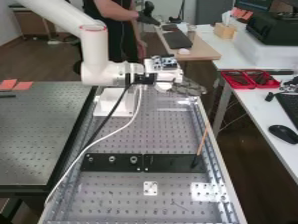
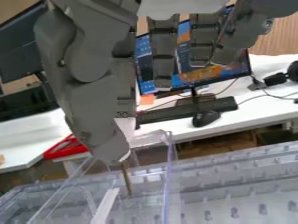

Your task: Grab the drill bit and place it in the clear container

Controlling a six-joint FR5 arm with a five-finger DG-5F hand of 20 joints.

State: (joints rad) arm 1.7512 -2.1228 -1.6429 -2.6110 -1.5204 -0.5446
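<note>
At the far end of the perforated bench, the hand (image 1: 189, 88) is held low on the arm's flange. In the wrist view the hand (image 2: 93, 95) has its fingers curled, and the thin brass-coloured drill bit (image 2: 126, 181) is below the fingertips, not held. Around and below the bit stand the see-through walls of the clear container (image 2: 166, 180). The bit's upper part is hidden by the fingertips. Whether its lower tip touches the container's floor, I cannot tell.
A dark fixture plate (image 1: 113, 161) with round sockets lies across the bench. An orange rod (image 1: 202, 142) leans upright at its right end. Red trays (image 1: 247, 79) stand on the white side table (image 1: 266, 107). Cables hang from the arm over the bench's left side.
</note>
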